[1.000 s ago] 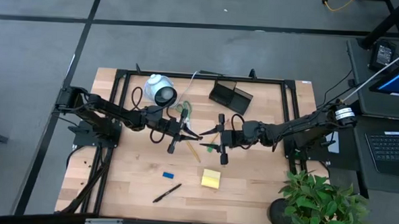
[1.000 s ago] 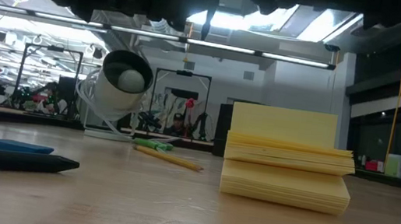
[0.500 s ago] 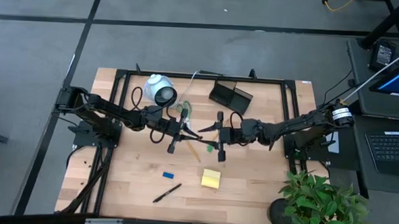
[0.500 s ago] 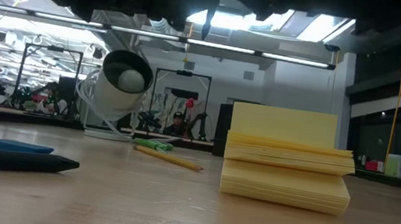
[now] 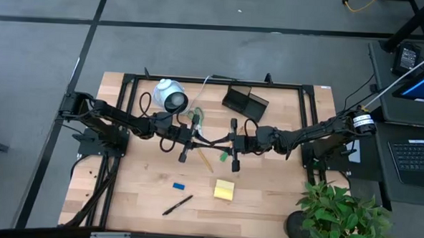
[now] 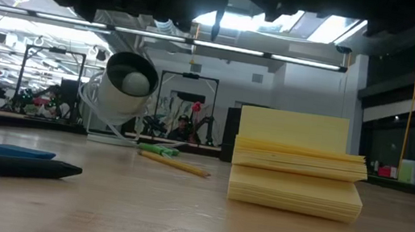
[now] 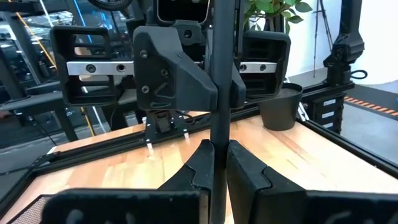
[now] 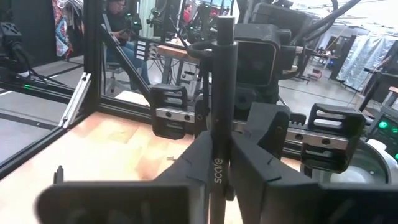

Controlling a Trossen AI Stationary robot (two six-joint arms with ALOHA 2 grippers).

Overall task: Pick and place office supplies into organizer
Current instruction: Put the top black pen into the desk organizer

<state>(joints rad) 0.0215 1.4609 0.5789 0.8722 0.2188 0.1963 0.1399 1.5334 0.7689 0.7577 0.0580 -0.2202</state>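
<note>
Both grippers meet mid-table — the left gripper (image 5: 188, 139) and the right gripper (image 5: 232, 141) each clamp the same black pen (image 7: 220, 81) between their fingers, seemingly a hand-over toward the organizer (image 5: 244, 102).

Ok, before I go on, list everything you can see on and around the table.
held pen: 1, black, in the air mid-table, between both grippers
loose pen: 1, black, near front edge
sticky pad: 1, yellow, front centre
eraser: 1, blue, beside the pad
pencil: 1 sure, wooden, under the grippers
scissors: 1, green handles, by the round device
organizer: 1, black, back centre
round device: 1, white, dark centre, back left
plant: 1, green, off the front right corner
laptop: 1, dark, right of the table
left gripper: shut on the held pen
right gripper: shut on the same pen
</note>
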